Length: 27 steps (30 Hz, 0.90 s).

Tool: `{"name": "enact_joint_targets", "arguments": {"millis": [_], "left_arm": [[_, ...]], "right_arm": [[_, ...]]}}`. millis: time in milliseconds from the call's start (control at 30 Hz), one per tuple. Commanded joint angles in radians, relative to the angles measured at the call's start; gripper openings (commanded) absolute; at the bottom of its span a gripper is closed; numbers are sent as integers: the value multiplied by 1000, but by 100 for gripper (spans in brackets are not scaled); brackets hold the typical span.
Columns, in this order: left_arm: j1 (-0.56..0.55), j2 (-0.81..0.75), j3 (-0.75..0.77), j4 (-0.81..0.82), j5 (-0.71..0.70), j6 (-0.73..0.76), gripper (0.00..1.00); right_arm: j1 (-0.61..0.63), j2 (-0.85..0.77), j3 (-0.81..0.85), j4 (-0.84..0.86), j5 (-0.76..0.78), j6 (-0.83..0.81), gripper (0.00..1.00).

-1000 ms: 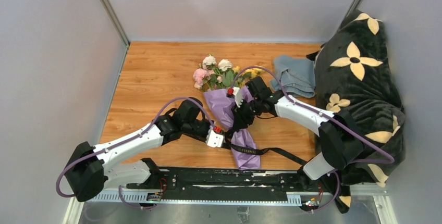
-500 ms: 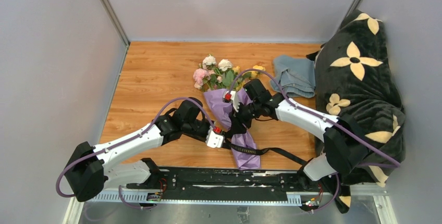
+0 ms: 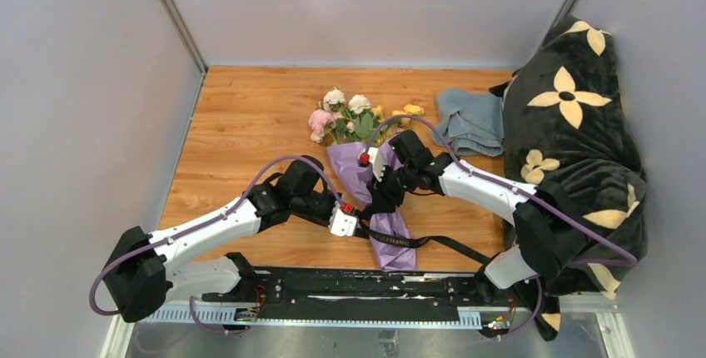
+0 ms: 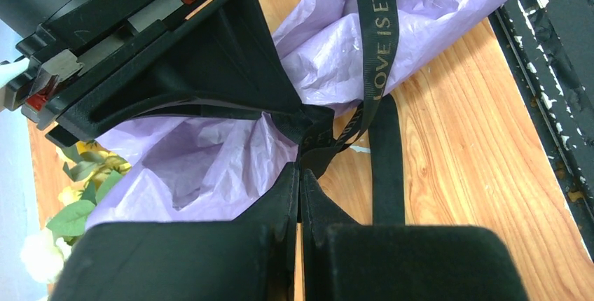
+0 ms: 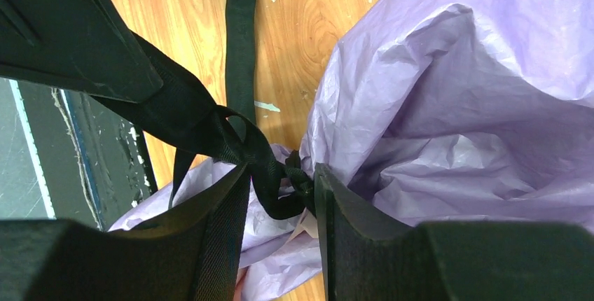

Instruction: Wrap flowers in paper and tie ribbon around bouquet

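The ribbon (image 4: 376, 49) is flat black woven tape printed in gold "LOVE IS ETERN", legible in the left wrist view. It crosses crinkly lavender paper (image 4: 329, 63). Its knot lies away from the tips of the left claw (image 4: 300, 178), which is pinched together on the ribbon. The right claw (image 5: 281, 175) stands apart, astride the knot, above the wood-grain surface (image 5: 308, 28).

Stems of flowers (image 3: 345, 115) hidden in paper (image 3: 395, 251). Right end of ribbon (image 3: 449, 247) disappears under right arm (image 3: 487, 190). Its print small from above, clipped at top in left wrist view.
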Motion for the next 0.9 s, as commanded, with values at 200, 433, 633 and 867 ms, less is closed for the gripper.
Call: {"name": "enact_joint_targets", "arguments": {"millis": [200,433,633,867], "left_arm": [[9,-8,13,-45,12,44,0],[9,16,-19,-160,5,384,0],[7,65,-9,-102,49,404,0],[7,88,-34,-25,50,384,0]], "right_arm": [[13,-48,-16,25,-6,18,6],[-42,-152,-40,40,-34,105,5],[-60,-169,-104,109,-18,153,7],[-58,-131,-144,175,19,206,19]]}}
